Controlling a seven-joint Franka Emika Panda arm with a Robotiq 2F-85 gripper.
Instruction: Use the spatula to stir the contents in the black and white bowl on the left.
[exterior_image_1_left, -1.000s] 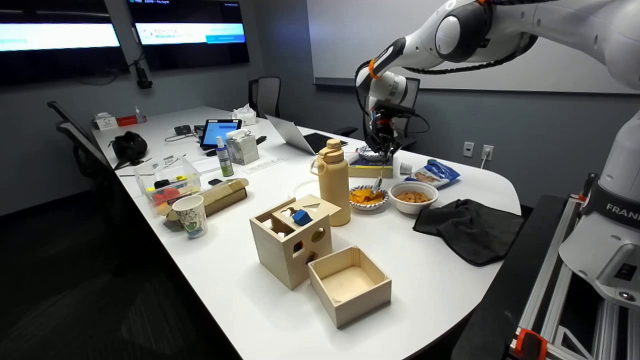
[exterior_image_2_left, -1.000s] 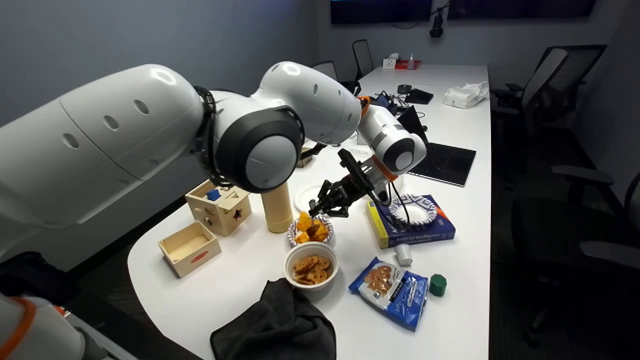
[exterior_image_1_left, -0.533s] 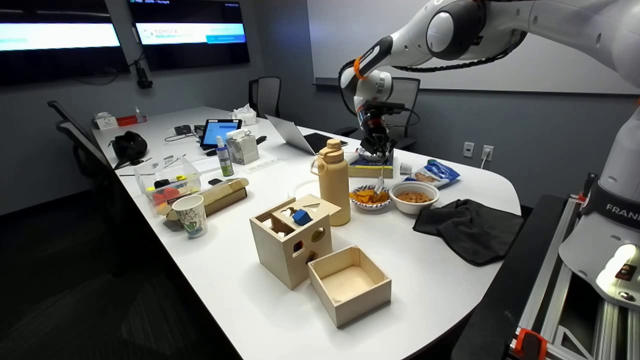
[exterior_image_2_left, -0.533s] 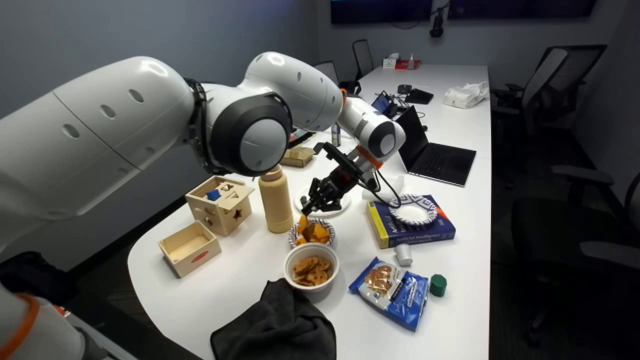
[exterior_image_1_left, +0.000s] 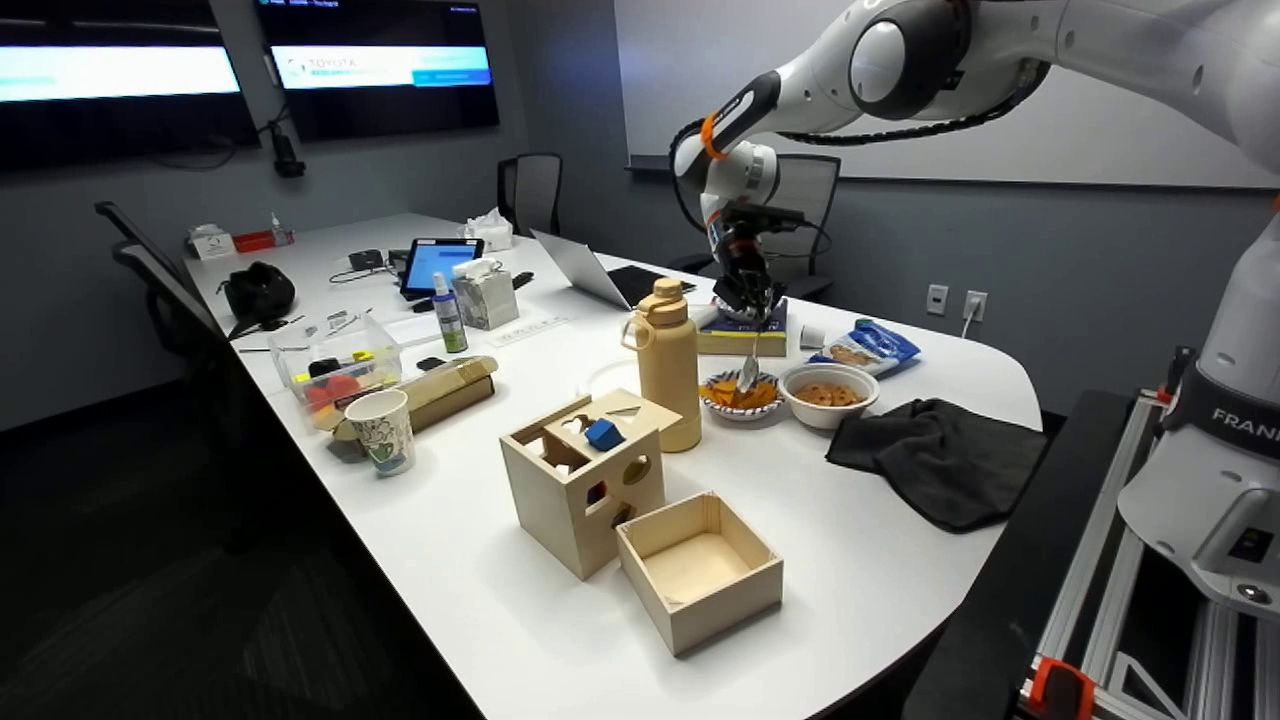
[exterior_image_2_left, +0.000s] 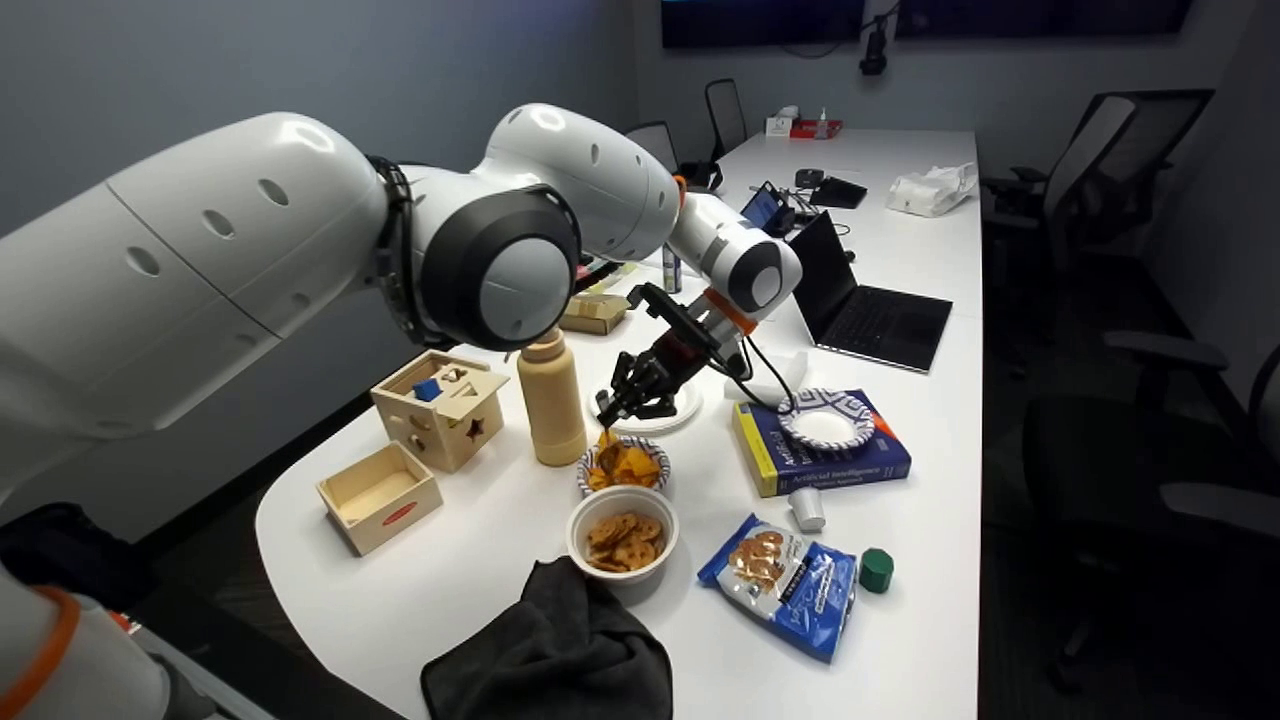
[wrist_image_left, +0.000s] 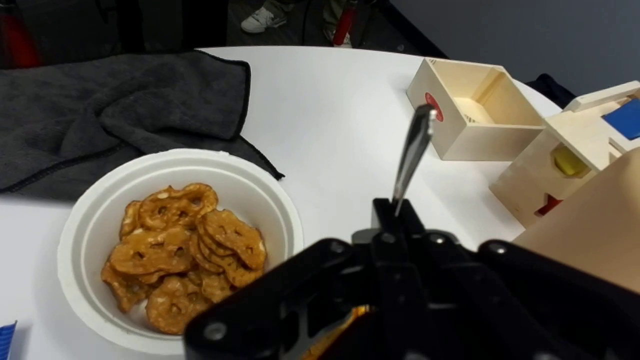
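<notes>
The black gripper (wrist_image_left: 397, 214) has shifted slightly toward the tan cylindrical bottle (exterior_image_2_left: 552, 405) since a moment ago, carrying the silver metal spatula (exterior_image_1_left: 748, 374) along. Its fingers are pressed together on the spatula's handle. Below them sits the round dark-and-white patterned paper bowl (exterior_image_1_left: 742, 411), the spatula's head among its orange-yellow chips (exterior_image_2_left: 630, 468).
</notes>
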